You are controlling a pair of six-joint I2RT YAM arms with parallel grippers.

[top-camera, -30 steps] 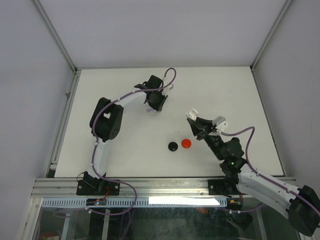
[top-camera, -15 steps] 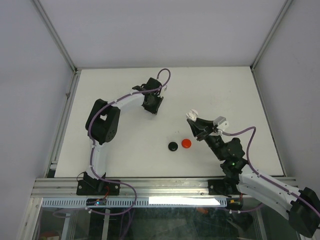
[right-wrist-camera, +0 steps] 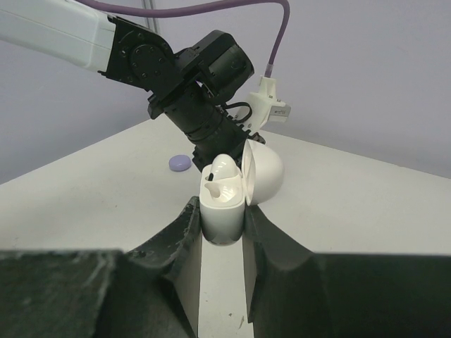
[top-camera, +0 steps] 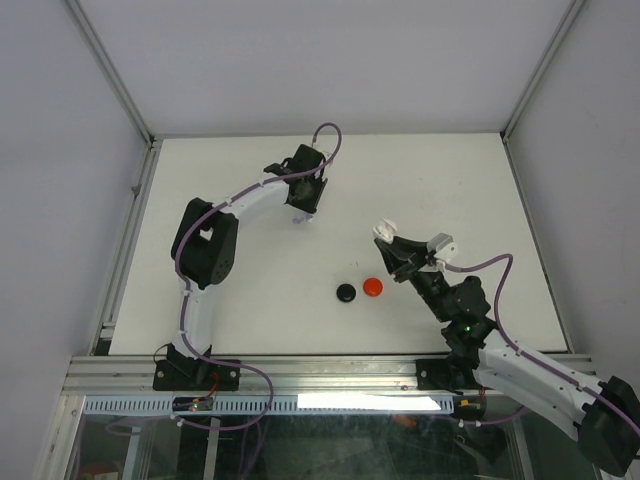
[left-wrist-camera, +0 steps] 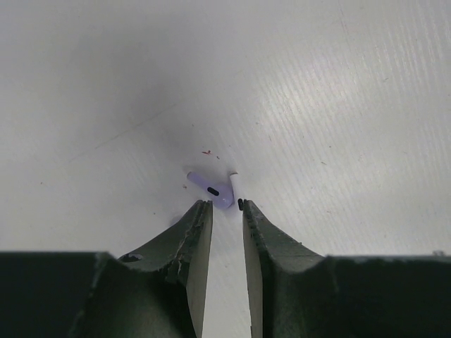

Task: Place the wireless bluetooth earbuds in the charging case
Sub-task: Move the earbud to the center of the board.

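Observation:
Two tiny earbuds lie touching on the table in the left wrist view, one lavender (left-wrist-camera: 210,189) and one white (left-wrist-camera: 233,184). My left gripper (left-wrist-camera: 224,204) is open by a narrow gap and empty, its tips just short of them. In the top view it (top-camera: 303,203) hangs at the far middle of the table. My right gripper (right-wrist-camera: 223,213) is shut on a white charging case (right-wrist-camera: 224,201) held upright with its lid (right-wrist-camera: 264,172) flipped open. One white earbud (right-wrist-camera: 224,169) sits in the case. The case also shows in the top view (top-camera: 383,230), right of centre.
A black puck-like case (top-camera: 346,292) and a red one (top-camera: 372,287) lie side by side near the table's middle front, just left of my right gripper (top-camera: 393,252). A lavender puck (right-wrist-camera: 179,163) lies on the table beside the left arm's wrist (right-wrist-camera: 204,105).
My left gripper has moved a little toward the far side of the table and turned. My right gripper still holds the open case in the same place.

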